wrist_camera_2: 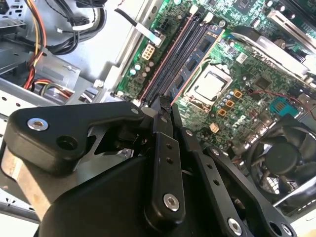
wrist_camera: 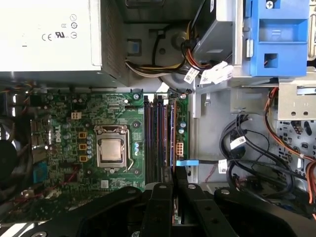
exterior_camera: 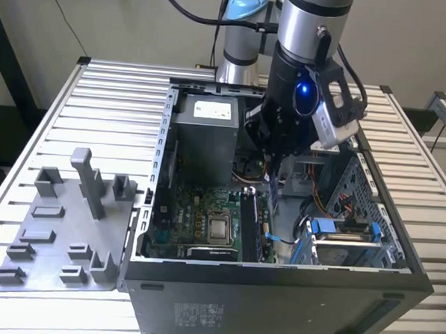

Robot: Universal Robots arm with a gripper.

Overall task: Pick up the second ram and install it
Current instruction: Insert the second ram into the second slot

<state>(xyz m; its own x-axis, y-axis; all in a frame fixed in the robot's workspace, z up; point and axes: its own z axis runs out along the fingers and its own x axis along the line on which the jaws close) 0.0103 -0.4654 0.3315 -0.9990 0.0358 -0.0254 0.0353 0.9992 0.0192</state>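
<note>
Half the second ram [wrist_camera: 172,128] hides beneath the tool [wrist_camera: 174,190].

The hand [wrist_camera: 174,190] hangs inside the open computer case [exterior_camera: 276,289], directly over the memory slots [wrist_camera: 159,138]. The power supply [exterior_camera: 204,136] stands beyond it, loose cables [wrist_camera: 247,158] crowd one side, and the processor socket [wrist_camera: 111,149] lies low opposite.

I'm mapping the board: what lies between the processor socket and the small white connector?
The parallel memory slots run between the processor socket and the white connector, in the first wrist view.
</note>
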